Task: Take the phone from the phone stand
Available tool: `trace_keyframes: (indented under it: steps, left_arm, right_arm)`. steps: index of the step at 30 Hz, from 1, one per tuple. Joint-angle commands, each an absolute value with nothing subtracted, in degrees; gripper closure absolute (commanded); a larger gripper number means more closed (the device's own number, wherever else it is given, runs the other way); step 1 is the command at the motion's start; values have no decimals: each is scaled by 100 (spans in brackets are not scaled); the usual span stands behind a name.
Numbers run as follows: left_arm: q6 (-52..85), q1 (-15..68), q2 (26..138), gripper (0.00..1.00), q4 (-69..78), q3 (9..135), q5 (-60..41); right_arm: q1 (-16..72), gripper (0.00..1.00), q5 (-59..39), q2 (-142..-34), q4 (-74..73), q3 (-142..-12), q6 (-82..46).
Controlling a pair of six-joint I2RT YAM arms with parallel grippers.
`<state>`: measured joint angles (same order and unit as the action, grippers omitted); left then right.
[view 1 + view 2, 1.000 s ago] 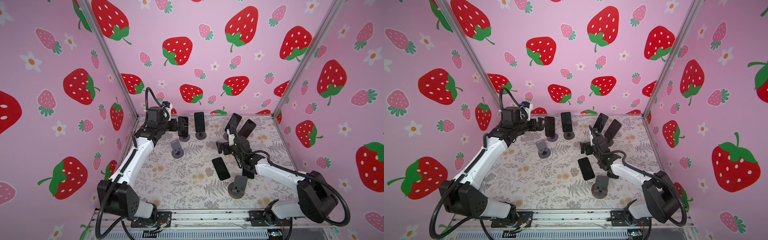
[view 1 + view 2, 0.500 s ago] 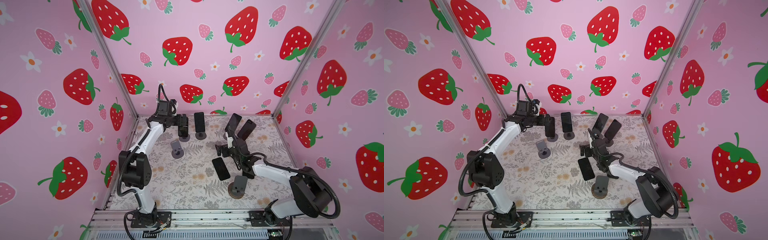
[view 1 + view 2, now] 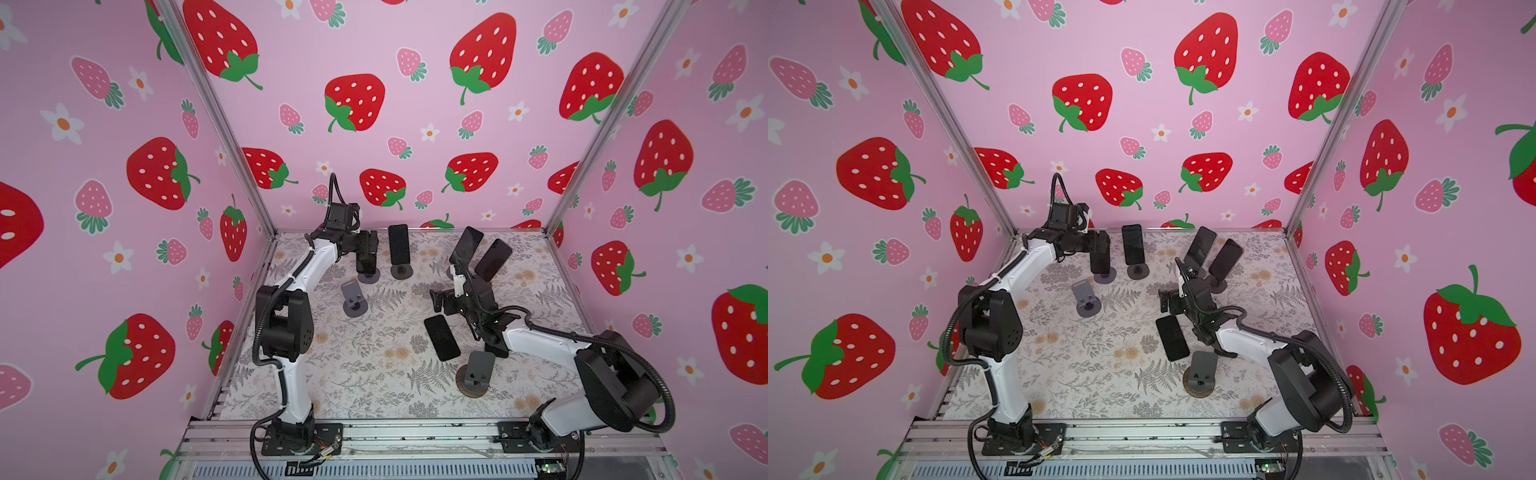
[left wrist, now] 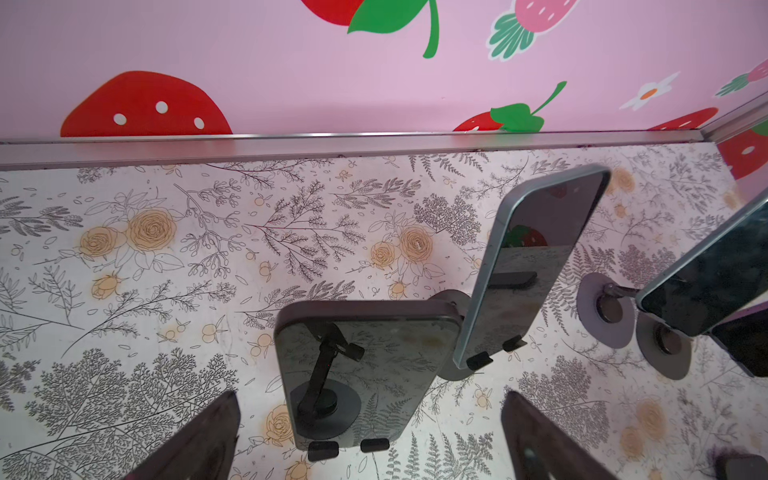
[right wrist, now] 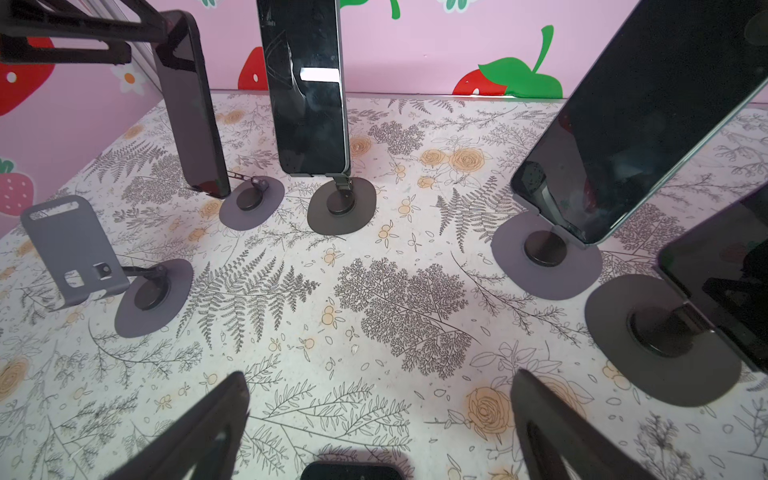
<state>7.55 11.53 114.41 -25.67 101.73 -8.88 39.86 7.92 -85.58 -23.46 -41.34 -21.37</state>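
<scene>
fingers (image 4: 208,436) splayed wide, left gripper (image 4: 370,401) facing phone (image 4: 365,353)

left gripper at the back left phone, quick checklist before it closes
1. Left gripper jaws open: ok.
2. Target phone resting on its stand's lip: ok.
3. Phone centred between the fingers: ok.
4. Fingers far enough along the phone's sides to grip: cannot tell from these views.
5. Neighbouring phone clear of the fingers: ok, though close.
6. Right gripper open, apart from the left arm: ok.
</scene>
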Motion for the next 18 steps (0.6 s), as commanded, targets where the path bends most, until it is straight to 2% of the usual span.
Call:
trace_keyframes:
  steps: [1, 8, 18]
  left_arm:
    - [712, 1213, 11518, 1, -2467, 10562, -819]
    - [607, 1230, 11745, 1, -2483, 10710, -466]
    - [503, 1290, 12080, 1, -2580, 11033, -657]
  right_arm:
    - [3990, 0, 773, -8658, -2443, -4105, -2223]
    - [3990, 0, 802, -8698, -2443, -4113, -2239]
    - [3987, 0, 817, -8705, -2437, -4114, -2250]
